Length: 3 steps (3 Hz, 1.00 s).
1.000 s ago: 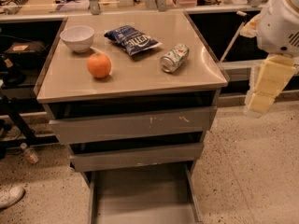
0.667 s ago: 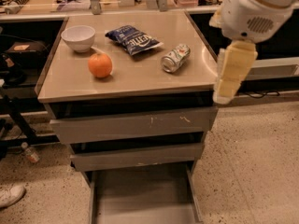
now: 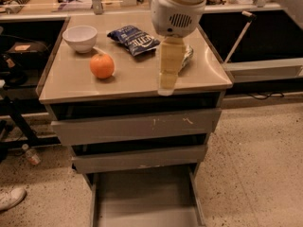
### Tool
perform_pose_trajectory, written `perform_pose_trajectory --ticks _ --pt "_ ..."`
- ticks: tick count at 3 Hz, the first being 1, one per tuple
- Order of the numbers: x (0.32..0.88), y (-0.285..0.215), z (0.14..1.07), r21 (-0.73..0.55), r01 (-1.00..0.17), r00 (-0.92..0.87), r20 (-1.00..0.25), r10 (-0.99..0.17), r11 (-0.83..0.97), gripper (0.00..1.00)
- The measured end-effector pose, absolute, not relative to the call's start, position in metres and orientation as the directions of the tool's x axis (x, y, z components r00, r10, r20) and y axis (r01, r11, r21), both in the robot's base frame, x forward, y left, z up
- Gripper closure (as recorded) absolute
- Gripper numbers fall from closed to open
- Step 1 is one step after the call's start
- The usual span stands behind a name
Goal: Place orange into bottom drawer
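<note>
The orange [image 3: 102, 65] sits on the tan cabinet top [image 3: 128, 82], left of centre, just in front of a white bowl [image 3: 79, 37]. The bottom drawer [image 3: 144, 198] stands pulled out at the foot of the cabinet, and the part of its flat grey floor in view is bare. My gripper [image 3: 167, 83] hangs from the white wrist over the right-centre of the top, to the right of the orange and apart from it. It holds nothing that I can see.
A blue chip bag [image 3: 134, 39] lies behind the gripper. A can [image 3: 185, 56] is partly hidden by the arm. The upper grey drawer [image 3: 137, 126] and middle drawer [image 3: 139, 158] stick out slightly. A shoe [image 3: 10, 198] and a small bottle [image 3: 30, 155] lie on the floor at the left.
My arm has swung from the right side of the cabinet leftward, so the gripper now hangs over the cabinet top. The orange and the other objects have not moved.
</note>
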<state>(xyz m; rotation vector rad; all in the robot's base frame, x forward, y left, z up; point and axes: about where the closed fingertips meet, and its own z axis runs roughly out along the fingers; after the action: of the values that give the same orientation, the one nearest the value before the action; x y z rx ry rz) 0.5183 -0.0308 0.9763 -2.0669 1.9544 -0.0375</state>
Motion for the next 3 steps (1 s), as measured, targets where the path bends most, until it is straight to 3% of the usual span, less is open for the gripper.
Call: perform_pose_trajectory --ticks 1,3 --pt "0.528 0.029 0.956 -0.208 -0.971 0.158 -0.191 -0.969 -0.117 0.0" --pt "0.563 0.048 0.956 -0.232 -0.968 0.149 -0.242 -0.959 -0.092 0.0"
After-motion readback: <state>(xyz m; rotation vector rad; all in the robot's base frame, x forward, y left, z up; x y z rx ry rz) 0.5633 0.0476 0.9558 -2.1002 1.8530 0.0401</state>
